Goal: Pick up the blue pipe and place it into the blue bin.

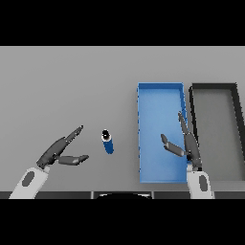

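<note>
Head view: we see the blue pipe (108,142) lying on the grey bench (62,86) at centre frame, apart from the blue bin (161,91) to its right. Our left hand (60,150), fingers spread wide and holding nothing, sits at lower left near the pipe. Our right hand (184,143), likewise spread wide, hovers over the bin's right edge. A black bin (213,87) adjoins at far right.

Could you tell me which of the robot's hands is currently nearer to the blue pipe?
Left. The left hand is open on the table just left of the blue pipe, not touching it. The right hand is farther away, open over the blue bin.
</note>
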You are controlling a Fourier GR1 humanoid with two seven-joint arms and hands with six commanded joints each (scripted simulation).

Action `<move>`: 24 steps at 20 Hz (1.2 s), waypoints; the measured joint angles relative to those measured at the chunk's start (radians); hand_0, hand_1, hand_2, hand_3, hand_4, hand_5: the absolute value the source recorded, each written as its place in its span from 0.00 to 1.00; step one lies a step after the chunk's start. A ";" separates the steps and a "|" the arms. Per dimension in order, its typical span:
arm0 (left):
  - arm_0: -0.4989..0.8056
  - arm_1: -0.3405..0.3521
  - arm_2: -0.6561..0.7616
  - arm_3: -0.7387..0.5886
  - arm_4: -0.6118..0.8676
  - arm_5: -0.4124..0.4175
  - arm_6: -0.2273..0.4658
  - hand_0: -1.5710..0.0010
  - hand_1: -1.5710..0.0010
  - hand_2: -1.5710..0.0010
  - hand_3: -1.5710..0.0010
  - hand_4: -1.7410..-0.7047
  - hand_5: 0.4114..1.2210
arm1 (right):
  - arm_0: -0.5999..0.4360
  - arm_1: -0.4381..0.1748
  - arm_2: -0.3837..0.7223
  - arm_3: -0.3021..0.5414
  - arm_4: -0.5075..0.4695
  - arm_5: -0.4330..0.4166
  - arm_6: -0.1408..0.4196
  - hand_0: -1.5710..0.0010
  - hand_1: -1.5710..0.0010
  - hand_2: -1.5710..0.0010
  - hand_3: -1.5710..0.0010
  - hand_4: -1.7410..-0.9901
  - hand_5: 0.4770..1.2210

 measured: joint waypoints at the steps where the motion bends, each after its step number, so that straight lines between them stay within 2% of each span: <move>1: 0.004 -0.016 -0.023 -0.005 -0.020 0.001 0.000 1.00 1.00 1.00 1.00 0.58 0.06 | 0.001 -0.002 -0.001 -0.015 -0.006 0.003 -0.003 1.00 1.00 1.00 1.00 0.74 0.19; 2: 0.005 -0.018 -0.035 -0.006 -0.026 -0.008 0.007 1.00 1.00 1.00 1.00 0.58 0.05 | 0.011 0.007 0.010 -0.017 0.000 0.004 0.000 1.00 1.00 1.00 1.00 0.73 0.19; 6: -0.040 -0.108 -0.094 0.035 -0.073 0.003 0.034 1.00 1.00 1.00 1.00 0.57 0.05 | 0.010 0.012 0.006 -0.017 -0.002 -0.002 0.000 1.00 1.00 1.00 1.00 0.70 0.20; 7: -0.063 -0.127 -0.095 0.064 -0.075 0.001 0.034 1.00 1.00 1.00 1.00 0.57 0.05 | 0.011 0.014 0.007 -0.017 -0.003 0.000 0.004 1.00 1.00 1.00 1.00 0.70 0.20; 8: -0.063 -0.138 -0.103 0.073 -0.088 0.001 -0.004 1.00 1.00 1.00 1.00 0.57 0.06 | 0.018 0.011 0.007 -0.032 -0.011 0.006 -0.002 1.00 1.00 1.00 1.00 0.70 0.20; 10: -0.082 -0.189 -0.123 0.087 -0.106 0.021 -0.007 1.00 1.00 1.00 1.00 0.57 0.06 | 0.009 0.004 -0.006 -0.023 -0.013 0.000 0.025 1.00 1.00 1.00 1.00 0.72 0.19; 11: -0.107 -0.216 -0.120 0.119 -0.105 0.028 0.016 1.00 1.00 1.00 1.00 0.57 0.06 | 0.023 0.009 0.006 -0.025 0.000 0.001 0.015 1.00 1.00 1.00 1.00 0.72 0.19; 13: -0.134 -0.251 -0.121 0.162 -0.109 0.031 0.003 1.00 1.00 1.00 1.00 0.59 0.06 | 0.015 0.012 0.007 -0.031 -0.002 -0.001 0.023 1.00 1.00 1.00 1.00 0.71 0.21; 16: -0.171 -0.290 -0.138 0.227 -0.148 0.042 0.001 1.00 1.00 1.00 1.00 0.64 0.03 | 0.022 0.007 -0.002 -0.020 -0.010 0.003 -0.004 1.00 1.00 1.00 1.00 0.69 0.22; 17: -0.169 -0.303 -0.152 0.240 -0.174 0.058 0.005 1.00 1.00 1.00 1.00 0.66 0.02 | 0.010 0.009 -0.009 -0.016 -0.017 0.000 0.004 1.00 1.00 1.00 1.00 0.69 0.22; 19: -0.195 -0.322 -0.155 0.265 -0.191 0.069 0.008 1.00 1.00 1.00 1.00 0.66 0.01 | 0.038 0.002 -0.006 -0.037 -0.012 0.003 -0.019 1.00 1.00 1.00 1.00 0.70 0.23; 21: -0.201 -0.352 -0.154 0.291 -0.170 0.056 -0.010 1.00 1.00 1.00 1.00 0.63 0.04 | 0.031 -0.004 -0.009 -0.028 -0.003 -0.003 -0.005 1.00 1.00 1.00 1.00 0.71 0.23; 22: -0.204 -0.366 -0.159 0.289 -0.167 0.054 -0.021 1.00 1.00 1.00 1.00 0.61 0.06 | 0.039 -0.009 -0.008 -0.038 -0.001 -0.001 -0.019 1.00 1.00 1.00 1.00 0.71 0.23; 24: -0.191 -0.382 -0.153 0.301 -0.148 0.049 -0.048 1.00 0.97 0.90 0.92 0.54 0.17 | 0.053 -0.005 -0.007 -0.051 -0.007 0.001 -0.019 1.00 1.00 1.00 1.00 0.70 0.24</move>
